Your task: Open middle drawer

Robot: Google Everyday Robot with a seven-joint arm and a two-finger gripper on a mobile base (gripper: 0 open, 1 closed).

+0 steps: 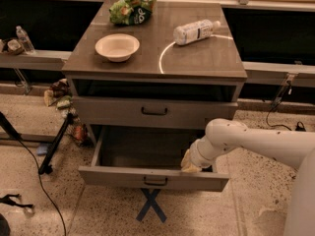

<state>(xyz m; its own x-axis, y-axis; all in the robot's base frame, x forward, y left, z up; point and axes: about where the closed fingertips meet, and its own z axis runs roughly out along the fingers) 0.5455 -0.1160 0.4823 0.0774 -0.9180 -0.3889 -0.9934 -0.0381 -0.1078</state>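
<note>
The middle drawer (123,177) is pulled well out of the grey-brown cabinet, its plain grey inside showing and its small black bar handle (155,181) at the centre of the front. My gripper (190,164) is at the end of the white arm (256,141). It sits at the top edge of the drawer front, right of the handle, reaching just inside the drawer. Above it is a closed drawer (113,113) with its own black handle. The lowest drawer is hidden under the open one.
On the cabinet top (197,58) are a white bowl (117,46), a green chip bag (132,9) and a lying plastic bottle (196,31). A blue X mark (151,205) is on the floor below the drawer. A black stand leg and cable (51,149) are at the left.
</note>
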